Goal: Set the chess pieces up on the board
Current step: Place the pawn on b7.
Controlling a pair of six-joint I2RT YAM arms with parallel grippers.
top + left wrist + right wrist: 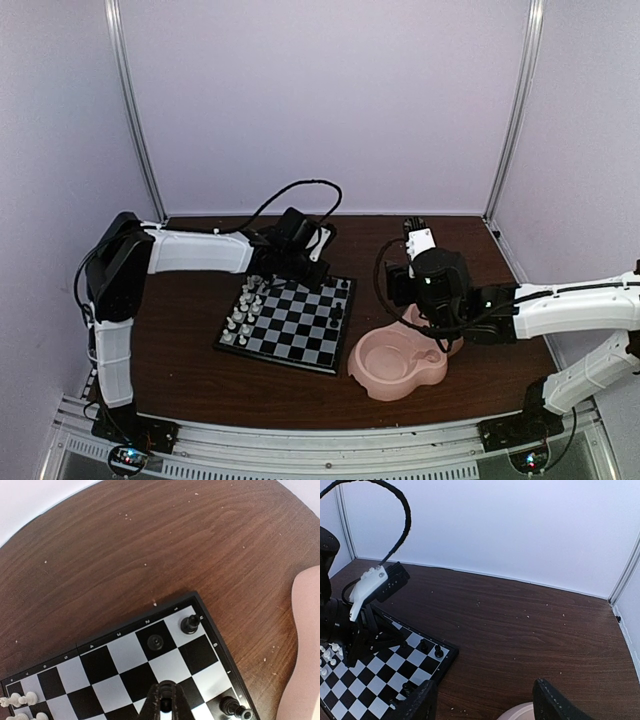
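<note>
The board (281, 359) lies at the table's middle, with white chess pieces (245, 305) along its left side and a few black ones (337, 312) near its right edge. My left gripper (313, 270) hangs over the board's far right part. In the left wrist view this gripper (167, 690) is shut on a black chess piece (167, 684) just above the squares (125, 655). Black pieces (190, 624) stand near the corner. My right gripper (484, 684) is open and empty above the pink dish (520, 714).
The pink double-bowl dish (395, 365) sits right of the board, under the right arm (560, 305). A black cable (300, 190) loops above the left wrist. White walls close the back and both sides. In the right wrist view the left arm (370, 587) stands over the board (375, 675).
</note>
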